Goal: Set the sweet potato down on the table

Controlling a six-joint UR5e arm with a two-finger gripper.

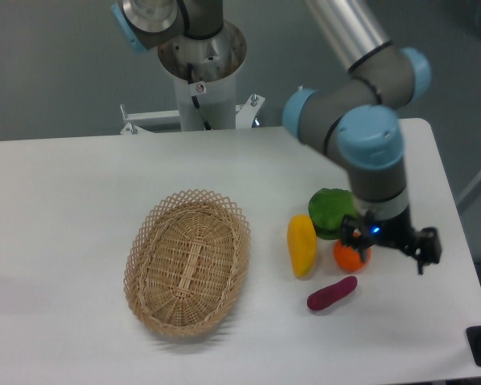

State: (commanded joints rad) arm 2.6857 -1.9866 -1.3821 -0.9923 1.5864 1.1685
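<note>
The sweet potato (331,293), a slim magenta-purple tuber, lies flat on the white table (80,208) toward the front right, with nothing touching it. My gripper (389,245) hangs up and to its right, well clear of it, partly over the round orange (349,256). Its two dark fingers are spread wide and nothing is between them.
A yellow oblong fruit (301,245) lies just left of the orange, above the sweet potato. A green leafy vegetable (330,212) sits behind them. An oval wicker basket (188,261) stands to the left. The table's right edge is close to the gripper.
</note>
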